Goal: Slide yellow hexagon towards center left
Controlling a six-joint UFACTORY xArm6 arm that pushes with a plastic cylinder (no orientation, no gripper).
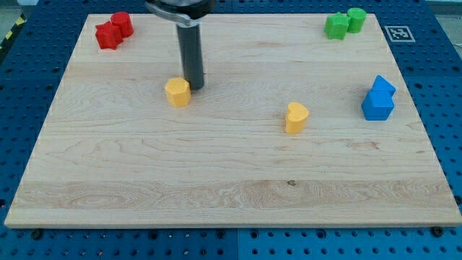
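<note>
The yellow hexagon [177, 92] lies on the wooden board [231, 180], left of the middle in the upper half. My tip [195, 87] stands right beside it, touching or nearly touching its upper right side. The dark rod rises from there to the view's top.
A yellow heart-shaped block [296, 118] lies right of the middle. Two red blocks [114, 30] sit at the top left corner, two green blocks [344, 23] at the top right, two blue blocks [379, 99] at the right edge. A blue pegboard table surrounds the board.
</note>
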